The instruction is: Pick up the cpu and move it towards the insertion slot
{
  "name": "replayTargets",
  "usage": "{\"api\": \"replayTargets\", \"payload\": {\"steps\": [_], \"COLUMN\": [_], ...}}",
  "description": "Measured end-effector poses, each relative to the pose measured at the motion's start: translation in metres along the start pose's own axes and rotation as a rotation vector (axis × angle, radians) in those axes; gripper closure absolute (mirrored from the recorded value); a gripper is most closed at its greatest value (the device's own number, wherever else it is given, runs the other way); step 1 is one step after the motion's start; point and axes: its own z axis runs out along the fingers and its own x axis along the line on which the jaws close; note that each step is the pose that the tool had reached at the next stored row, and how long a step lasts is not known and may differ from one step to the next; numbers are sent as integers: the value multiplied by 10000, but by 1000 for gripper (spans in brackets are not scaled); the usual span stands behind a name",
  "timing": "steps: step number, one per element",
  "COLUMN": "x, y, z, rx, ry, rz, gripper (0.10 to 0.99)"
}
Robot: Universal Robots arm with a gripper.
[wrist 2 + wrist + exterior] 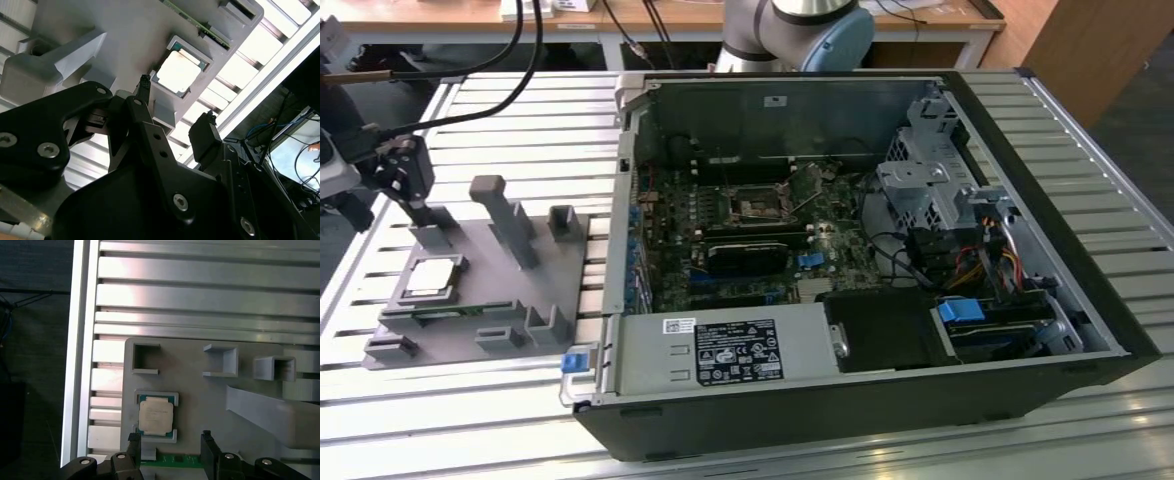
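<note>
The cpu (pixel 434 278) is a flat silvery square chip lying in a shallow pocket of the grey fixture (pixel 480 300) at the exterior view's left. In both wrist views the cpu (pixel 179 72) (pixel 156 417) rests flat in its pocket. My gripper (pixel 411 190) hovers above the fixture, a little off to one side of the chip. Its black fingers (pixel 134 440) stand apart, and the gripper (pixel 170 439) (pixel 176 100) is open with nothing between them. The insertion slot (pixel 758 207), a dark square socket with a metal frame, sits on the motherboard inside the open computer case.
The fixture carries upright grey posts (pixel 500 215) and small open pockets (pixel 145 357). The computer case (pixel 854 400) lies open on the slatted aluminium table (pixel 480 120), with cables, a drive cage (pixel 927 190) and a long black card (pixel 747 255) around the slot.
</note>
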Motion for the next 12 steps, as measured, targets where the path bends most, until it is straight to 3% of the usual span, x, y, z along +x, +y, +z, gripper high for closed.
{"api": "replayTargets", "payload": {"steps": [12], "x": [2], "y": [-2], "z": [53], "rx": [0], "ry": [0], "rz": [-1], "gripper": [498]}}
